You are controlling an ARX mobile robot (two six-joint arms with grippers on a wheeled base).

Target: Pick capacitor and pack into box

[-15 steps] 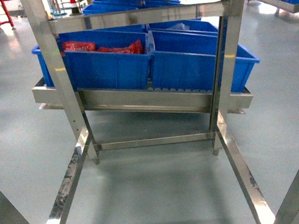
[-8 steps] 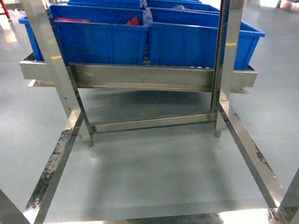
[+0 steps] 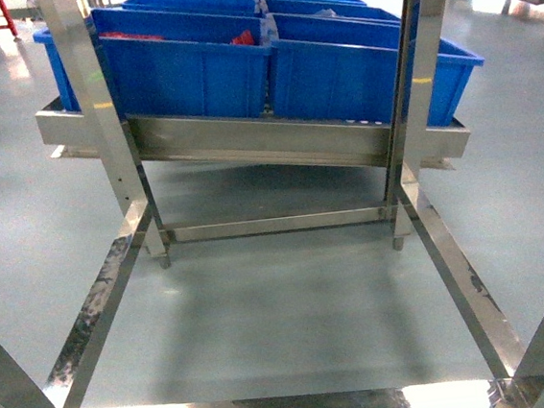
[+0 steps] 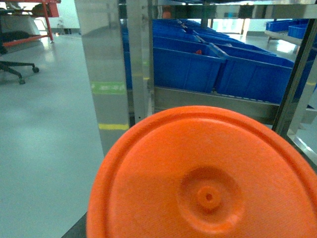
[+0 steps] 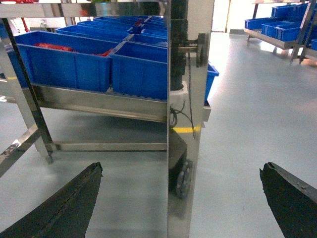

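- Facing a steel rack (image 3: 101, 134) carrying blue bins (image 3: 187, 72).
- Right end effector (image 5: 181, 198): fingers spread apart, nothing between them.
- Left end effector: state indeterminate, hidden by an orange disc (image 4: 203, 178).

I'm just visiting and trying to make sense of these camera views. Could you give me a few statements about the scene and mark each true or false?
1. The blue bins sit on a steel rack. True.
2. An orange disc fills the left wrist view. True.
3. The right gripper is shut on a part. False: its fingers stand wide apart, holding nothing.
4. The bins are green. False: blue.
5. Red items lie in one bin. True.
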